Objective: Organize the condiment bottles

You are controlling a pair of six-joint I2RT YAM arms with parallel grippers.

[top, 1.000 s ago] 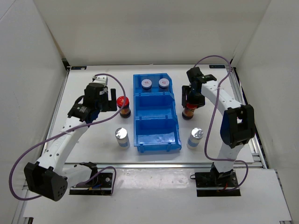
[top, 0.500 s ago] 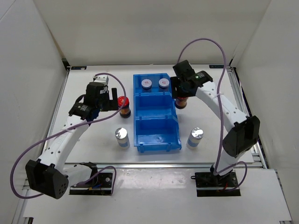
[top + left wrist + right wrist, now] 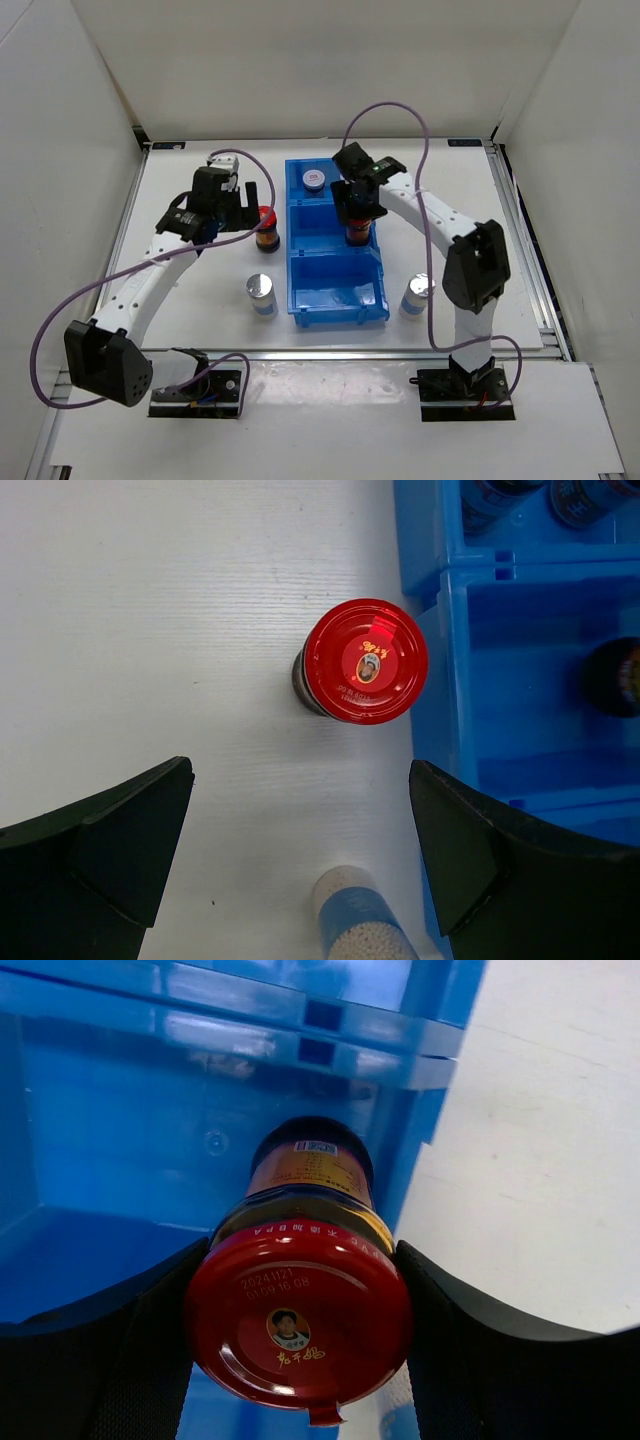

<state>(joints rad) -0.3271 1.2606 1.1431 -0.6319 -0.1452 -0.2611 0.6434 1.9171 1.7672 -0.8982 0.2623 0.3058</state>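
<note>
My right gripper (image 3: 300, 1335) is shut on a dark jar with a red cap (image 3: 300, 1320), fingers pressed on both sides of the cap. It hangs over the middle compartment of the blue bin (image 3: 300, 262), where the jar (image 3: 357, 228) shows below the right gripper (image 3: 358, 205). My left gripper (image 3: 300, 855) is open just short of a second red-capped jar (image 3: 365, 662) that stands upright on the table beside the bin's left wall; the same jar (image 3: 264, 222) shows from above. A white-grey lidded bottle (image 3: 314, 180) stands in the back compartment. Two silver-capped bottles (image 3: 260, 291) (image 3: 419, 291) flank the bin.
The blue bin (image 3: 520, 720) has three compartments in a row; the front one holds no bottle. The near silver-capped bottle (image 3: 365, 925) stands a little in front of the left red-capped jar. White walls enclose the table on three sides.
The right arm has carried its red-capped jar leftward from the table right of the bin to above the middle compartment. The left gripper has edged closer to its jar, still open.
</note>
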